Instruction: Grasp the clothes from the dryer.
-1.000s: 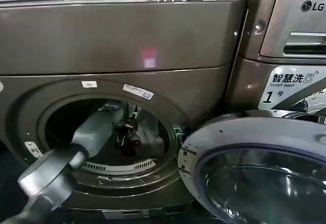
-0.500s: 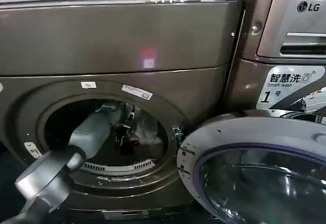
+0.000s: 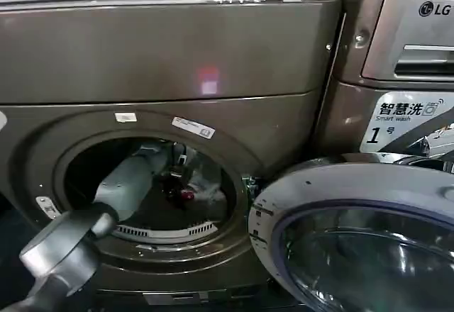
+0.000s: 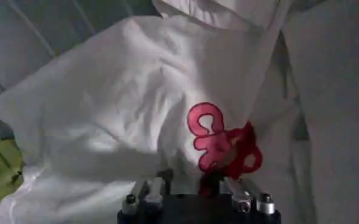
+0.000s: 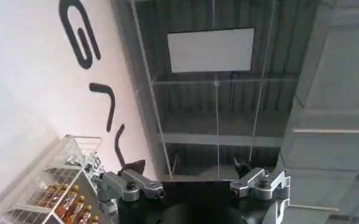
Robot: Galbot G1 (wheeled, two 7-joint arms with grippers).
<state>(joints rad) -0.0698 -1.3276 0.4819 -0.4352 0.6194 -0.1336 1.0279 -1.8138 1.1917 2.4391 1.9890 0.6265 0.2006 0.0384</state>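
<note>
Lower right of the head view, the open door (image 3: 355, 241) hangs clear, and the left arm reaches past it through the round port of the dryer (image 3: 163, 57) at centre-left. Deep in the drum the left gripper (image 4: 194, 185) sits against the clothes (image 4: 118, 115), fingers still apart over white fabric at the red print. They haven't closed yet, so I'd want a good bite before pulling; the right gripper (image 5: 194, 182) is spread, parked, pointing at the ceiling

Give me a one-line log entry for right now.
left gripper: inside dryer drum, at white clothes with red print | right gripper: open, idle, pointing at ceiling | dryer door: open
</note>
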